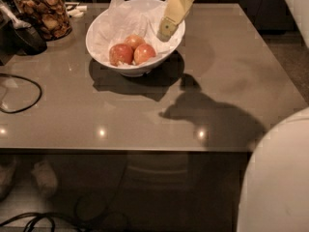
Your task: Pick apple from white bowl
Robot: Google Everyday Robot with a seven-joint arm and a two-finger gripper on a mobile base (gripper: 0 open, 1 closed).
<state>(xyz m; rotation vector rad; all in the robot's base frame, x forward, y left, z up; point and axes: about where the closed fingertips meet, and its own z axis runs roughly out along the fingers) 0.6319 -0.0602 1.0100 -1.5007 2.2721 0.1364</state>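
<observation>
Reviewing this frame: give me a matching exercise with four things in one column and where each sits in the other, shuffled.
Things
1. gripper
2. glass jar of brown snacks
3. black cable
4. apple nearest the gripper

Places
A. on crumpled paper inside the white bowl
B. at the far corner of the table, on the picture's left
C. poised just inside the bowl's rim, on the picture's right
D. looped on the table at the picture's left edge

Pairs: 1-C; 2-B; 3-D; 4-A
</observation>
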